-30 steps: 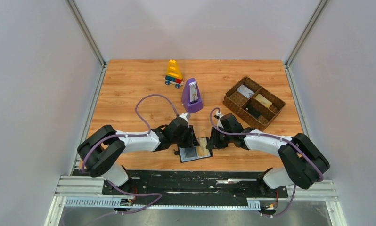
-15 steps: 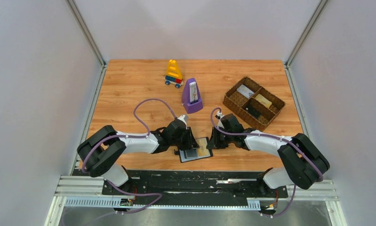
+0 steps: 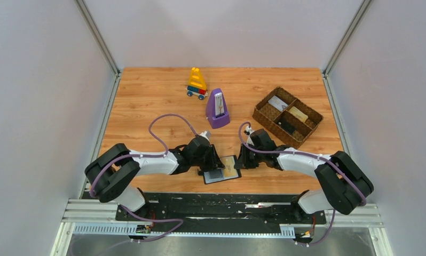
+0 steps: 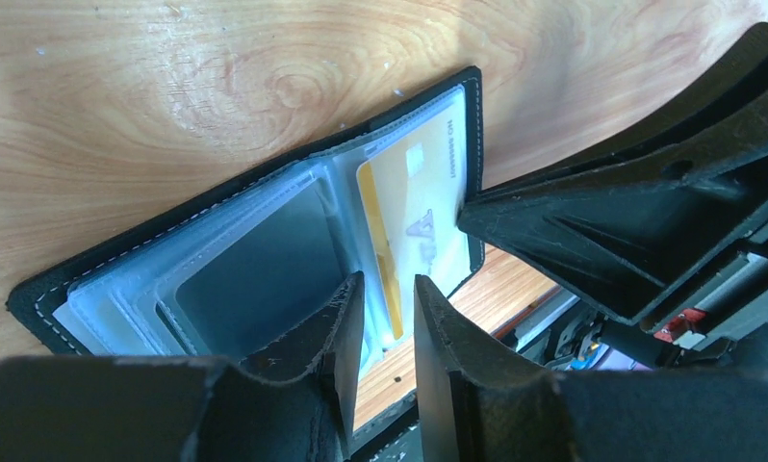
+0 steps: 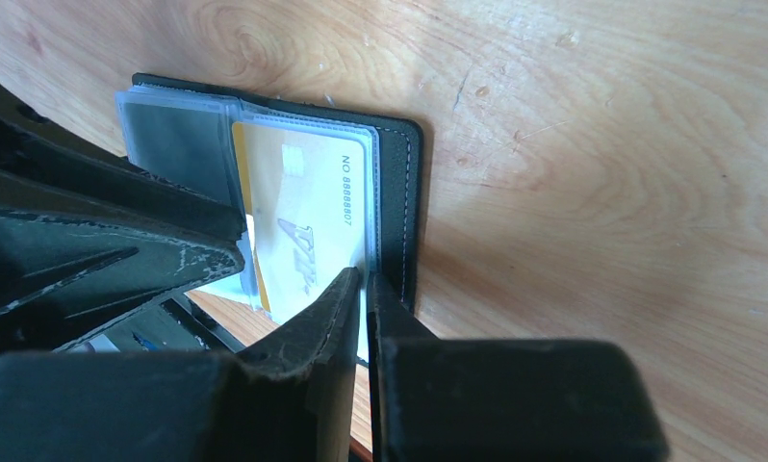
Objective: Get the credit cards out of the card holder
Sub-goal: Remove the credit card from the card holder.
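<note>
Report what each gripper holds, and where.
Right gripper pinches the card holder at its outer edge, beside the yellow card. Left gripper straddles its near edge with jaws apart, gripping nothing.

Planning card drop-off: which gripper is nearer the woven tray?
Right. The right gripper is at the card holder's right edge, below-left of the woven tray; the left gripper is over the holder's left side, farther off.

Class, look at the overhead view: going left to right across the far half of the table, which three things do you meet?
Yellow toy block car → purple metronome → brown woven divided tray.
</note>
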`<state>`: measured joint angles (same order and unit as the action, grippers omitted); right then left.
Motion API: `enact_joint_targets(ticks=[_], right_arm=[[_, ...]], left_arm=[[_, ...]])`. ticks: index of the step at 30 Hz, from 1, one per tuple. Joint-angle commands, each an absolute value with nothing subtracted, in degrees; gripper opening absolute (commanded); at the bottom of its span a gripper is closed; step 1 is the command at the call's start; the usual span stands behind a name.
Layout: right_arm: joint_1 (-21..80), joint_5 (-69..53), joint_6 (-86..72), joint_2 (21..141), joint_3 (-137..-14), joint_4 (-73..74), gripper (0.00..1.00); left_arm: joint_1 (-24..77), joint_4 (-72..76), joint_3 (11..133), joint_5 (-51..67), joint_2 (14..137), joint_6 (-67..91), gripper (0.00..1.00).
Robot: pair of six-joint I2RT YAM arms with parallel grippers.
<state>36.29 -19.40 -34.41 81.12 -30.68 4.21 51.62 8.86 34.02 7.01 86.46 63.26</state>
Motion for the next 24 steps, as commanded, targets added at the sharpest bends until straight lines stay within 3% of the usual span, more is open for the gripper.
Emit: enact_joint_targets(ticks=[1,12,14,18,24], right_arm=[[36.56,-17.71,-34.27,80.95,-29.22,4.48,0.09],[36.56,-17.65,-34.43,80.64,-28.96,4.48,0.09],[36.56,-17.66,-34.45,80.61,-28.99,4.48,0.09],[36.56,-17.36,-34.41,80.60,-29.00,4.48,0.09],[35.89,-16.26,-34.50,81.47,-28.92,4.48,0.08]], left_arm=[[51.54,8.07,34.38,6.38,88.45,65.16,0.33],[51.59,11.53,34.26,6.47,89.78,65.02,0.32],[51.59,12.26,34.13,6.88,90.04,65.06,0.30],[51.59,13.00,33.67,7.06,89.39,66.03,0.16],[51.51,9.91,32.28,3.24,84.73,66.67,0.11]])
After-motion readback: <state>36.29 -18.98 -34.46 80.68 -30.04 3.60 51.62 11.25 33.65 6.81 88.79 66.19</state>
